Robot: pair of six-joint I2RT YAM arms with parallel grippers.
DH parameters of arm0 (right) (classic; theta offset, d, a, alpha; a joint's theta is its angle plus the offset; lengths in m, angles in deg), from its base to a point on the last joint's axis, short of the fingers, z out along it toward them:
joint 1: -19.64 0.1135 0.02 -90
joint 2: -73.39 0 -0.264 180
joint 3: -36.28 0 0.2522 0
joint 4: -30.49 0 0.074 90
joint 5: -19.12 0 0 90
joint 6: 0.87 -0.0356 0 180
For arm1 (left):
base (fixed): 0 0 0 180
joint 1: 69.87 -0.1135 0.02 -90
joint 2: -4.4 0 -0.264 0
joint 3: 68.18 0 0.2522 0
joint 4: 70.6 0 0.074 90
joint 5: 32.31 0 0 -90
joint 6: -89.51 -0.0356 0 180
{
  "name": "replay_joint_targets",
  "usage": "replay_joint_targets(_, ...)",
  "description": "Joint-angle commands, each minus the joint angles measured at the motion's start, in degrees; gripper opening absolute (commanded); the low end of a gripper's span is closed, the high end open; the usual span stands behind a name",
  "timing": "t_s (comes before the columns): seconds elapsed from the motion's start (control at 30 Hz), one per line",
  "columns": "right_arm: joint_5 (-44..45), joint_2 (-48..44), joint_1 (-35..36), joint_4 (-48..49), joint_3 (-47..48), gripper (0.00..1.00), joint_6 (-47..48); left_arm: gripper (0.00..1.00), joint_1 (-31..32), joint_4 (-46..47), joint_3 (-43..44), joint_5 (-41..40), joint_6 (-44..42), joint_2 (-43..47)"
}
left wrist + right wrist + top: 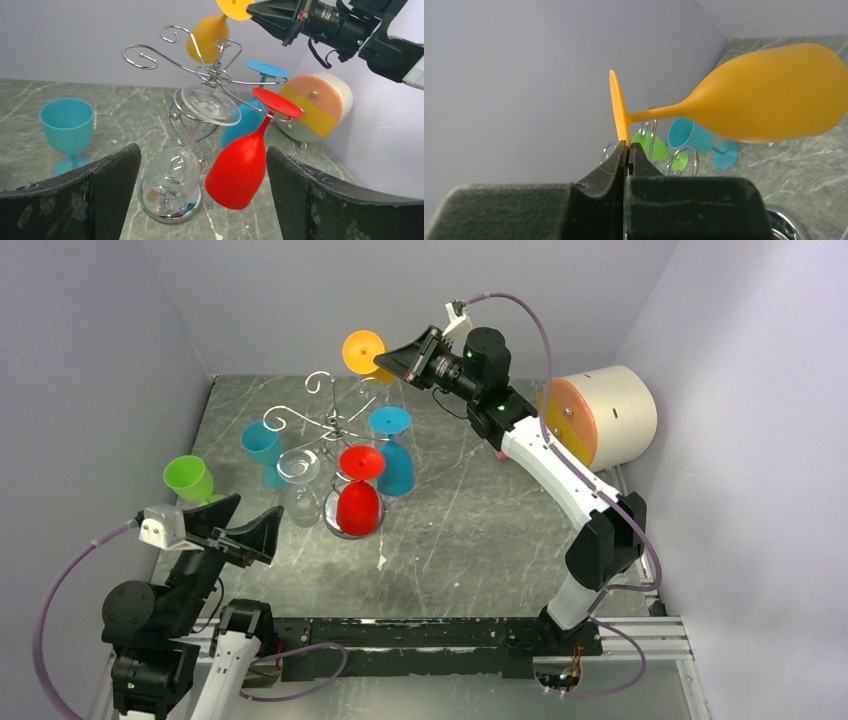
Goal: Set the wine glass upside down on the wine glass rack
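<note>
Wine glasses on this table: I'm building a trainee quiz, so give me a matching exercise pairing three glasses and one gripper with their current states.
1. orange glass
2. red glass
3. teal glass
4. left gripper

a. hangs upside down on the rack
b. stands upright on the table
c. open, holding nothing
d. foot pinched in the right gripper

Pairs: 1-d, 2-a, 3-b, 4-c

top view high and behind, wrist views close along jaws, all share rack
</note>
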Motion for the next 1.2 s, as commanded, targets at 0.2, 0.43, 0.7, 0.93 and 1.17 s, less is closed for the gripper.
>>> replay_joint_targets(0.2, -4.7, 1.9, -0.1, -3.5, 4.5, 0.0, -1.4, 0.99, -0.6, -3.7, 1.1, -6.1, -3.5, 1.7)
replay_joint_targets(0.43, -6.6, 1.0, 0.3, -7.2, 4.8, 0.0, 0.3, 0.99, -0.6, -2.9, 0.3, -4.8, -3.5, 1.3)
replay_joint_targets(0.7, -7.1, 1.5, 0.3, -9.9, 5.9, 0.0, 1.7, 0.99, -0.7, -1.5, -0.4, -6.7, -3.2, 1.9)
replay_joint_targets(0.93, -7.9, 2.4, 0.8, -11.2, 7.3, 0.0, 2.1, 0.99, -0.7, -1.1, -0.4, -4.4, -4.7, 3.0)
replay_joint_targets(1.17, -7.9, 3.9, 1.6, -12.9, 9.5, 0.0, 2.4, 0.99, -0.6, -2.1, 0.1, -4.4, -4.8, 2.2)
